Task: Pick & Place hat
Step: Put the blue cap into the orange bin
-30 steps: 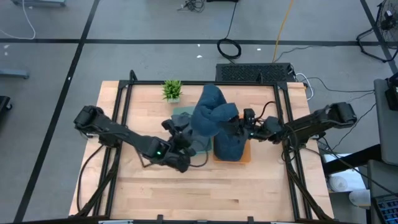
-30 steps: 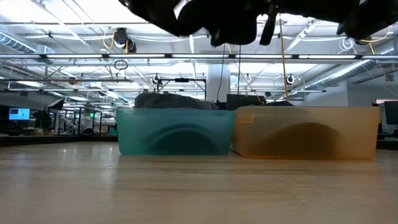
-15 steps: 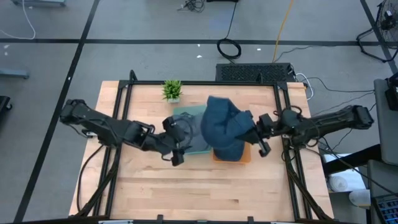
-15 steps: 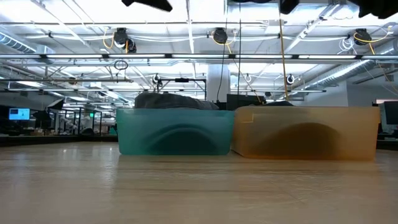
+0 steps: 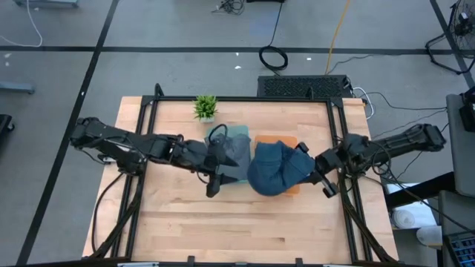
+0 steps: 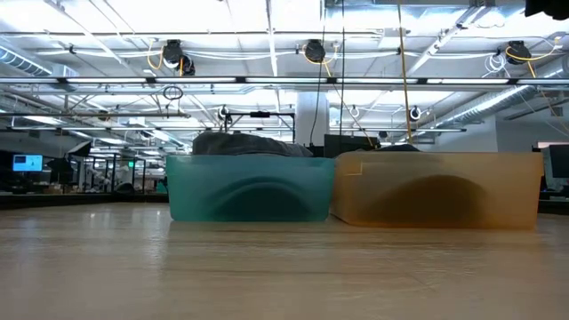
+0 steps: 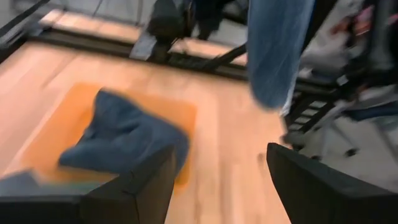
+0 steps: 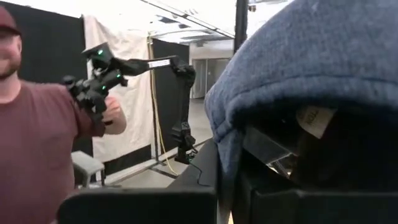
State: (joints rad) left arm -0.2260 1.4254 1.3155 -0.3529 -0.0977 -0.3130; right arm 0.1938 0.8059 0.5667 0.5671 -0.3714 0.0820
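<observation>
Hat-wise: the floppy blue knit hat (image 5: 276, 168) hangs from the right claw (image 5: 310, 169), clamped shut on its brim, right above the orange plastic bin (image 5: 276, 141). Left claw (image 5: 217, 165) sits empty and spread over the teal bin (image 5: 234, 133) beside it.

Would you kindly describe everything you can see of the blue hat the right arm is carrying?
The blue hat is a soft, knitted-looking beanie of slate-blue fabric, slumped into a rounded, crumpled dome. In the high view it hangs above the orange bin, covering most of it, beside the teal bin. The right pincer is shut on its edge; the left pincer stands open and apart from it. The right wrist view shows its folded brim and a small pale label inside.
</observation>
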